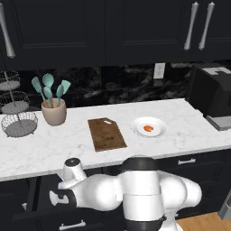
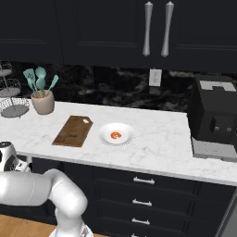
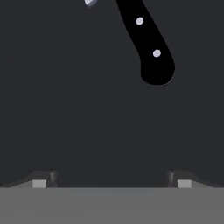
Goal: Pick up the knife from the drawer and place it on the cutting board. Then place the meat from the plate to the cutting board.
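The knife (image 3: 148, 41) lies on the dark floor of the drawer (image 3: 87, 122); its black riveted handle points toward me and a sliver of silver blade shows at the top edge. My gripper (image 3: 111, 181) hovers open above the drawer floor, short of the handle's end, with nothing between its fingertips (image 3: 43, 180). On the marble counter lies the dark-brown cutting board (image 1: 107, 134) (image 2: 73, 131), bare. To its right stands the white plate (image 1: 137, 122) (image 2: 104, 131) with the orange-red meat (image 1: 148, 128) (image 2: 115, 135) on it. My arm reaches down below the counter's front edge, left of the board.
A beige crock of teal utensils (image 1: 54, 110) (image 2: 42, 102) and a tiered wire basket (image 1: 18, 122) (image 2: 11, 109) stand at the counter's left. A black appliance (image 1: 212, 90) (image 2: 215, 115) occupies the right end. Shut drawers with silver handles (image 2: 143, 180) line the cabinet front.
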### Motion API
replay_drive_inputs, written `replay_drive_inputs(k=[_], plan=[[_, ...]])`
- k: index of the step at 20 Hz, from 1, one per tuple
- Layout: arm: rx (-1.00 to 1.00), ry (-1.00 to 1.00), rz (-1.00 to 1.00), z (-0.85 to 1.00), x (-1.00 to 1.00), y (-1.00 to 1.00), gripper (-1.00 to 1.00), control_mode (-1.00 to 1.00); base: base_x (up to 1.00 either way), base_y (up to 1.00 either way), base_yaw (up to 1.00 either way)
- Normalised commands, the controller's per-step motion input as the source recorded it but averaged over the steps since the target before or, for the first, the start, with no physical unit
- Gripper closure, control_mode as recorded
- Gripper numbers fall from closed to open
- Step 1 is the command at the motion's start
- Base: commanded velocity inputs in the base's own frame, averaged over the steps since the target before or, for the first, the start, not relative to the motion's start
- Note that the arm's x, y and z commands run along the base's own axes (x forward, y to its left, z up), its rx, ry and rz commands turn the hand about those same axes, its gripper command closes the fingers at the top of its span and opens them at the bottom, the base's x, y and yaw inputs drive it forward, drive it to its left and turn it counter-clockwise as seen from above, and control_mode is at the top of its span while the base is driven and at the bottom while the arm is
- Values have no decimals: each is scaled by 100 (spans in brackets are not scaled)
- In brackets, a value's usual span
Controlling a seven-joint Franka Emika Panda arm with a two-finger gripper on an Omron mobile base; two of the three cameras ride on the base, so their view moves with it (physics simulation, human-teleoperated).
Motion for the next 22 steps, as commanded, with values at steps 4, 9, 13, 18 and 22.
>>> replay_drive_inputs(k=[4, 9, 13, 18, 22], plan=[[0, 22, 0, -8, -15, 31, -100, -100, 0, 0, 0], [0, 7, 4, -18, -86, 34, -100, -100, 0, 0, 0], [0, 6, 6, -14, -100, 36, -100, -100, 0, 0, 0], [2, 3, 2, 5, -100, 39, -100, -100, 0, 0, 0], [0, 1, 0, 25, -100, 26, -100, -100, 0, 0, 0]])
